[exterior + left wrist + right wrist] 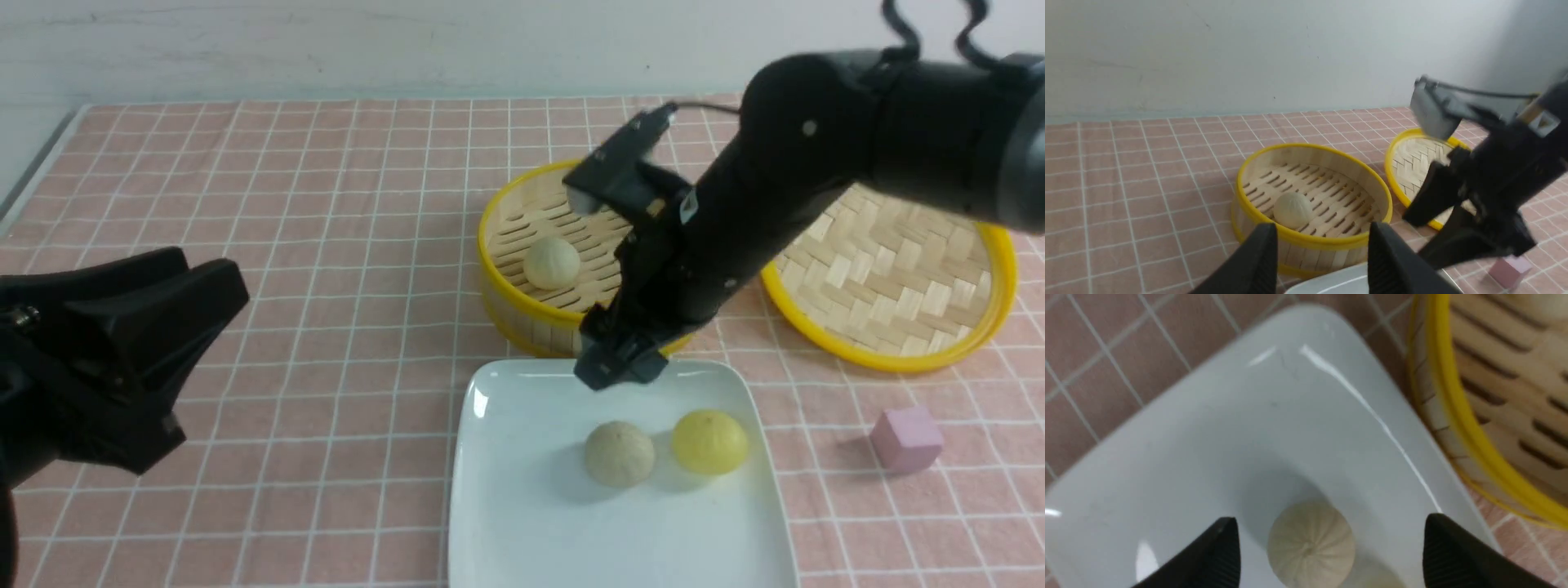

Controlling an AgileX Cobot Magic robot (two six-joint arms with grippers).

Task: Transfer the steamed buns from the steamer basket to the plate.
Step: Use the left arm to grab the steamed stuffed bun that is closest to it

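Observation:
One pale steamed bun (552, 262) (1292, 210) lies on the slatted floor of the steamer basket (522, 314) (1314, 241). A second pale bun (619, 454) (1310, 544) rests on the white plate (531, 523) (1208, 437), beside a yellow bun (709, 442). My right gripper (616, 367) (1331, 526) hangs open just above the plate's far edge; the plated bun sits free between and below its spread fingers. Far to the left, raised above the cloth, my left gripper (208, 273) (1322, 228) stands open with nothing in it.
The flat woven lid (890, 278) (1412, 163) lies right of the basket, partly behind my right arm. A pink cube (906, 439) (1511, 271) sits right of the plate. Pink checked cloth covers the table; a wall runs along the back.

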